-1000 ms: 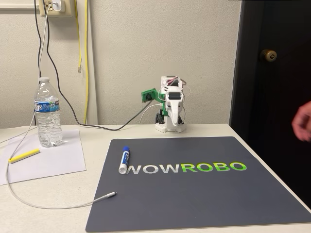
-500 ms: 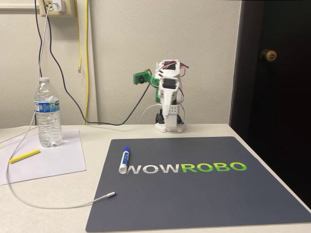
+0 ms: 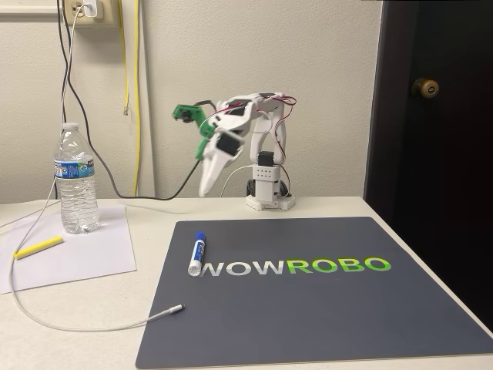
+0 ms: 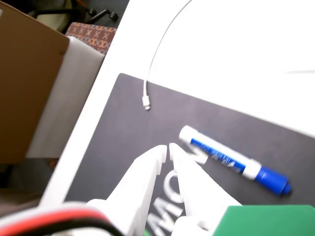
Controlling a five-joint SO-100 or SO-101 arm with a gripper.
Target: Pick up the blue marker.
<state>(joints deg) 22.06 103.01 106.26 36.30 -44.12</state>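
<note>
The gripper (image 4: 166,147) is clenched, empty, raised above the mat (image 3: 323,308). The blue marker (image 4: 235,159) lies just right of its fingertips in the wrist view; the fixed view shows it (image 3: 197,253) well below them.

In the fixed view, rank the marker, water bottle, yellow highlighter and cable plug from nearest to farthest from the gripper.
From the gripper, in the fixed view:
1. Marker, just below it on the mat's left part.
2. Cable plug and water bottle, plug lower near the mat's left edge, bottle far left: too close to call.
3. Yellow highlighter, far left on the paper.
</note>
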